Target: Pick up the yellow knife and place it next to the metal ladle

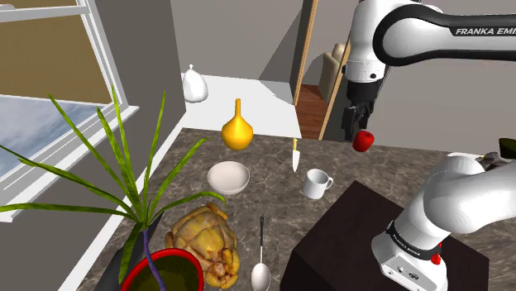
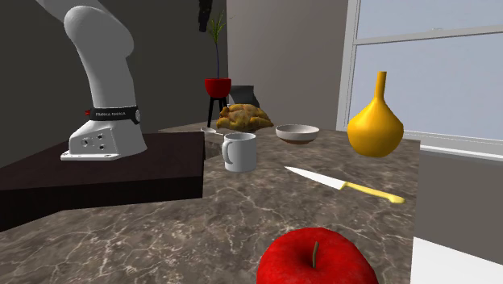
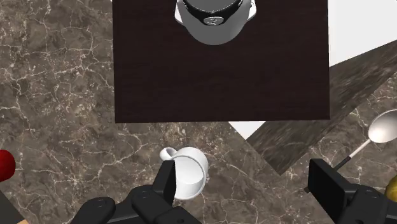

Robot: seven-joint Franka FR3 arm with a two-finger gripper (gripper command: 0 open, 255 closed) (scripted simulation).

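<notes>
Hovering gripper (image 3: 247,184) spread wide, hiding part of ladle (image 3: 382,126) handle, apple (image 3: 5,167) cropped

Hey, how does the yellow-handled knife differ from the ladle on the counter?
The knife has a yellow handle and pointed pale blade; the ladle is grey with a round bowl. The knife lies by the mug; the ladle lies beside the roast chicken. Both lie flat on the counter.
</notes>
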